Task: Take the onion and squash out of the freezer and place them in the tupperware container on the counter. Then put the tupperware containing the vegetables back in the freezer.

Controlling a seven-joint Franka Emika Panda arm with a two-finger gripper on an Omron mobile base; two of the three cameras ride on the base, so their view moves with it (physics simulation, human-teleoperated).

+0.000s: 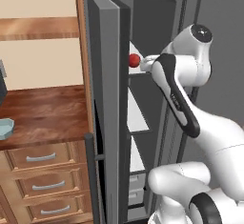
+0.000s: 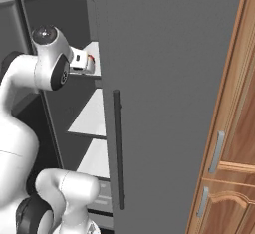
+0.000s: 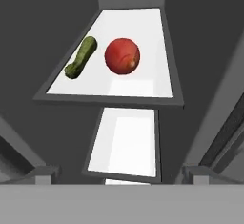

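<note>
- The onion (image 3: 122,56) lay on a white freezer shelf (image 3: 143,82), just beside the squash (image 3: 81,57) but apart from it; neither had been lifted yet.
- In the left base view the onion (image 1: 134,60) showed as a red spot at the edge of the open freezer (image 1: 107,99) door, with the arm's hand reaching in close to it.
- The claw (image 3: 119,173) stood spread wide and held nothing; its tips sat short of both vegetables.
- The onion looked smooth, shiny and round, so it would likely be firm but prone to rolling or slipping; a hold across its widest middle seemed best, with the fingers level on both sides.
- The squash looked stiff, light and a little lumpy, which should give better purchase; taking it across the narrow body near mid-length, not along it, seemed the safer choice.
- Neither appeared fragile, though frozen skin could be slick, a guess only, since the rendering gave little sense of texture.
- The tupperware container (image 1: 5,128) rested on the tabletop (image 1: 47,113) at the far left, well apart from the freezer, partly cut off by the frame edge.
</note>
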